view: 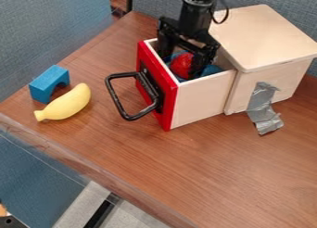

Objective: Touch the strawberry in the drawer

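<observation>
One claw: the black claw [180,65] is hanging down from the top edge of the view and is reaching into the open drawer, its two fingers standing apart, one nearer the red front and the other at the strawberry's box-side edge.
Strawberry: the red strawberry [181,64] is lying inside the drawer, showing between the fingers; whether they are touching it, I cannot tell.
Blue thing: something blue [210,70] is lying in the drawer beside the strawberry, partly hidden by the claw.
Drawer: the pale wooden drawer [201,99] is sticking out of its box, its red front facing the banana side of the table.
Handle: a black loop handle [117,99] is jutting out from the red front, over the table.
Box: the pale wooden box [272,34] is standing on the table behind the drawer, a flat wooden top covering it.
Tape: a crumpled silver strip of tape [263,112] is clinging to the side of the box and is running down onto the table.
Banana: a yellow banana [66,103] is lying on the table, well apart from the drawer.
Block: a blue arched block [48,83] is resting just beside the banana.
Table: the brown wooden table [204,176] is holding up the box, the banana and the block.
</observation>
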Controlling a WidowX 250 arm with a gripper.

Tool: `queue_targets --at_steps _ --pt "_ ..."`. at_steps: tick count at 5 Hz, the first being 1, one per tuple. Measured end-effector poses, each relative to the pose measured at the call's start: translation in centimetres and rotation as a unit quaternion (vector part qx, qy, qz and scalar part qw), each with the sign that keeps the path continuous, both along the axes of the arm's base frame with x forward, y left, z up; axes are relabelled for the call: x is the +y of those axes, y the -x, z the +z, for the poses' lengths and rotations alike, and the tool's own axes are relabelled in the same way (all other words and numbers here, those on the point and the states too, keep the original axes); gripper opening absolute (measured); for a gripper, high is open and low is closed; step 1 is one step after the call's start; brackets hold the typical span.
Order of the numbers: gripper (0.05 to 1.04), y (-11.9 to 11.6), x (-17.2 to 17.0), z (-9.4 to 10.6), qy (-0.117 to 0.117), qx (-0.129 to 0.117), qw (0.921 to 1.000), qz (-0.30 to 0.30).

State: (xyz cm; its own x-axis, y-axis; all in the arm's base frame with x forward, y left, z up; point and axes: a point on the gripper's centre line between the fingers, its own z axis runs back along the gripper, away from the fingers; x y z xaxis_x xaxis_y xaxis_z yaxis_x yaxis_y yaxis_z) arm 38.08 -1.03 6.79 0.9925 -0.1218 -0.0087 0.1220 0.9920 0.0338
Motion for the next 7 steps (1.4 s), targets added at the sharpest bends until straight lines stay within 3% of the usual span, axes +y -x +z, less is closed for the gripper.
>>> queue_targets --at_steps 2,3,4,5,7 --pt "0.383 1.2 0.2 -1.9 -0.004 0.003 0.9996 0.026" --pt "0.162 1.3 0.2 -1.1 -0.003 -0.007 0.9995 0.03" --pt "0.084 1.3 0.2 0.7 -0.002 -0.026 0.9993 0.026" --pt "0.22 1.3 0.1 2.0 -0.002 -0.03 0.9993 0.024" --pt "0.781 1.0 0.0 3.0 -0.002 -0.026 0.9996 0.012"
